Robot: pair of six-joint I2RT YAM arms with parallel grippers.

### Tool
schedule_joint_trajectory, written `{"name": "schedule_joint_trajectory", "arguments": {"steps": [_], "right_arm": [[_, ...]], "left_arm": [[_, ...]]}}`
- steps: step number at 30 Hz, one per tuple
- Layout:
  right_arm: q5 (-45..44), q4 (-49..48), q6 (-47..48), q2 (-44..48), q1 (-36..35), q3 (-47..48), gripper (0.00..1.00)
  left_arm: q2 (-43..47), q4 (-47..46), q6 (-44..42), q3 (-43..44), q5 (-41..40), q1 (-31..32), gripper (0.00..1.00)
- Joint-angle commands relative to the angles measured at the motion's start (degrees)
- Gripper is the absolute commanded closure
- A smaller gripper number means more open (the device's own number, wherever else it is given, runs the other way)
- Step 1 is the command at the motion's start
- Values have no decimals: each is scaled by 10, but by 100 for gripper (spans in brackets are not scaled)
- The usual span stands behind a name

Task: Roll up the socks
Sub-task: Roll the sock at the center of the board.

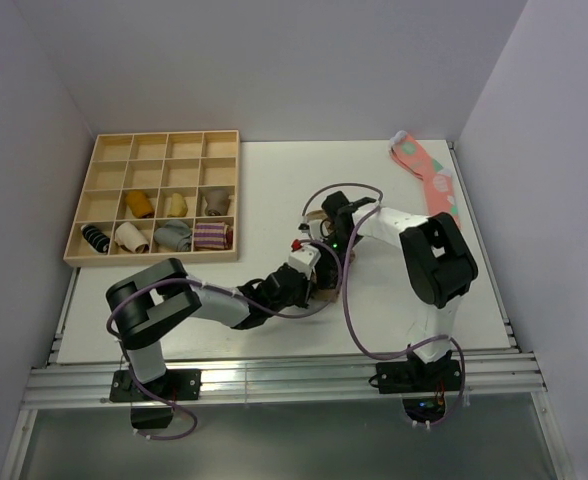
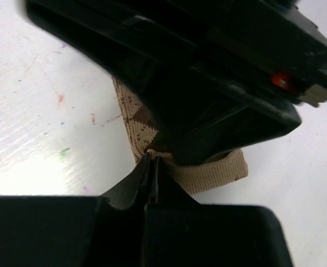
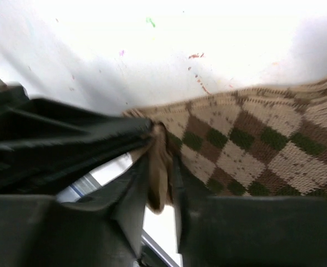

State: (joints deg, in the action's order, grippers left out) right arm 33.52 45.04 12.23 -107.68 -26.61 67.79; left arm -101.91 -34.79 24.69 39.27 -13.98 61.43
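The tan-brown argyle sock [image 3: 252, 144] lies on the white table, mostly hidden under both grippers in the top view, with a tan bit [image 1: 327, 294] showing. My left gripper [image 2: 152, 156] is shut, pinching the sock's edge beside its plain ribbed cuff [image 2: 213, 172]; in the top view it [image 1: 302, 291] is at the table's middle. My right gripper [image 3: 160, 167] is opening around a bunched fold of the same sock; in the top view it [image 1: 319, 280] points down right beside the left one. Its black body with a red dot [image 2: 280, 79] fills the left wrist view.
A wooden compartment tray [image 1: 109, 150] at the back left holds several rolled socks, among them a purple-striped one [image 1: 212, 236]. Pink socks with teal spots [image 1: 429, 175] lie at the back right. White walls close in the table on three sides.
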Motion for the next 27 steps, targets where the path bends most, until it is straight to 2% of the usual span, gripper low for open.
{"name": "schedule_joint_trajectory", "arguments": {"steps": [1,3,10,18,23,27], "right_arm": [[-13,-29,-12,36,7,-6,67],[-18,-32,-16,41,14,-6,64],[-60,-55,-48,54,42,-13,64],[14,-65,-33,118,156,-13,65],[44,-92,-4,188,185,-44,66],[57,-132,37,271,188,-115,66]], "left_arm": [[-21,60,-5,20,-18,18,100],[-29,62,-4,27,-21,22,100],[-54,82,4,55,-32,31,100],[-54,88,9,63,-24,32,100],[-56,89,11,69,-11,31,100],[-58,92,15,73,3,32,99]]}}
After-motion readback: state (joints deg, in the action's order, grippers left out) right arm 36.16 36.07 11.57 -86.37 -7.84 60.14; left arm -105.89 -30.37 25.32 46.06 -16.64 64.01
